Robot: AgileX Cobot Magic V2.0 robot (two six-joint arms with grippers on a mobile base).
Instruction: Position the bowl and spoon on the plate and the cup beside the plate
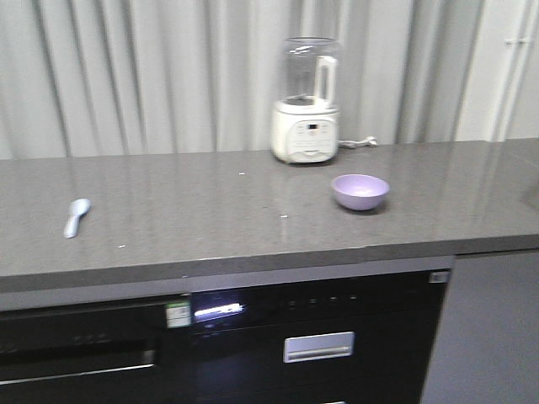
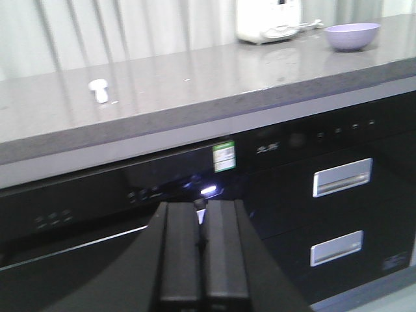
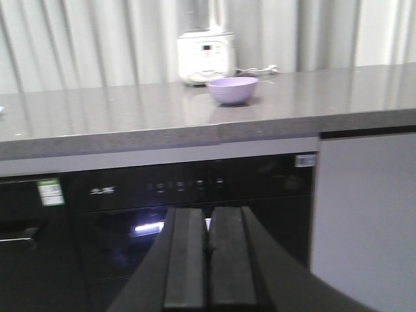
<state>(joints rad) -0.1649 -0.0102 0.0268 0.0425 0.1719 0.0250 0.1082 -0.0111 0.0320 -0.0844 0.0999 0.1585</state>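
Note:
The lavender bowl (image 1: 360, 191) rests upright on the grey countertop (image 1: 210, 210), right of centre; it also shows as the bowl (image 2: 351, 36) and the bowl (image 3: 233, 90) in the wrist views. The pale spoon (image 1: 77, 216) lies far left on the counter, seen again as the spoon (image 2: 99, 90). No plate or cup is in view. My left gripper (image 2: 201, 211) and right gripper (image 3: 208, 214) are both shut on nothing, held low in front of the dark appliance fronts, well below the counter edge.
A white blender (image 1: 306, 103) with a clear jug stands at the back of the counter by the curtain, its cord trailing right. Below the counter are black built-in appliances (image 1: 295, 337) with metal handles and a grey cabinet door (image 1: 493, 328).

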